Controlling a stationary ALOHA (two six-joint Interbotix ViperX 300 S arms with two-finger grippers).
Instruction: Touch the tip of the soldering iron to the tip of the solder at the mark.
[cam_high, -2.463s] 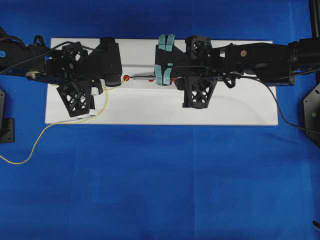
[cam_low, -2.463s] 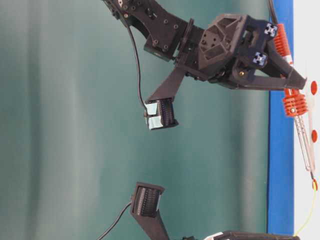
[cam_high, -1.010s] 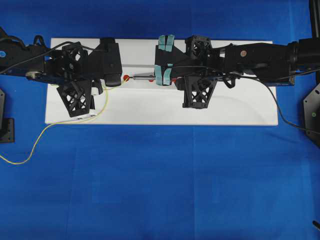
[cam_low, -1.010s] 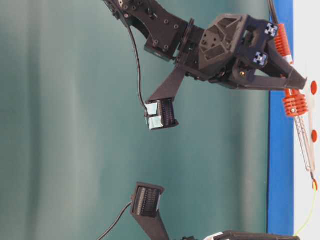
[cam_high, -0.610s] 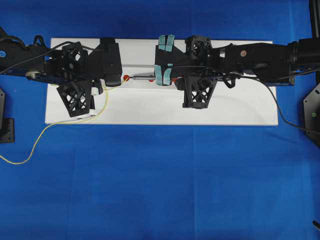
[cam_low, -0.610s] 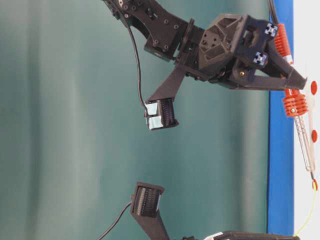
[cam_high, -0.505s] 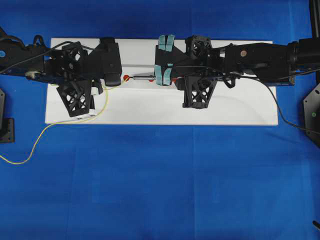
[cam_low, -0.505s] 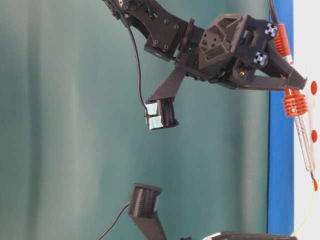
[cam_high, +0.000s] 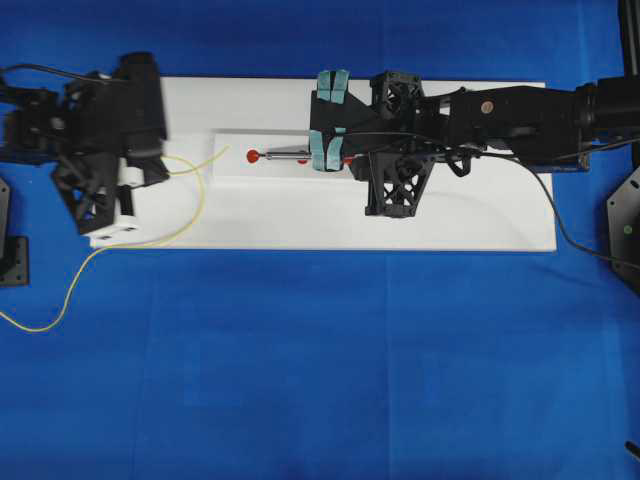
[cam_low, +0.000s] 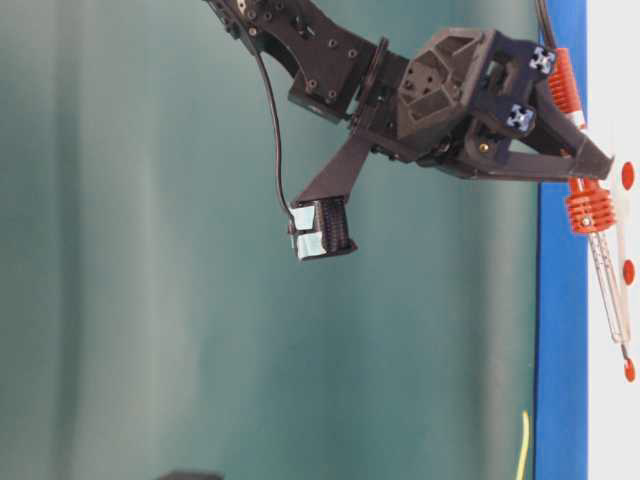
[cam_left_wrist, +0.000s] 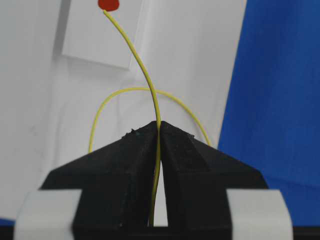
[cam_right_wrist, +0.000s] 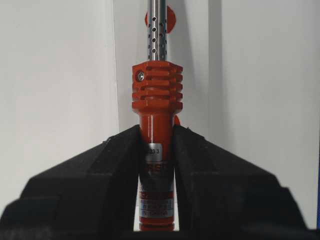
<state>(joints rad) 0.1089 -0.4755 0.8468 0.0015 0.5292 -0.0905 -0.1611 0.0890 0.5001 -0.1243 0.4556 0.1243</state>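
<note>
My right gripper is shut on the red-orange body of the soldering iron, which lies low over the white board. Its silver shaft points left, its dark tip at the red mark. The iron also shows in the table-level view. My left gripper is shut on the yellow solder, which sticks forward toward the mark. In the overhead view the solder ends a short way left of the mark, apart from the iron's tip. My left gripper is near the board's left end.
The solder trails in a loose loop over the board and off onto the blue cloth. The iron's black cord runs off to the right. More red marks lie along a raised white strip.
My left arm has pulled back to the left with the solder, so the solder's tip has left the mark and the iron's tip. My right arm and the iron have not moved.
</note>
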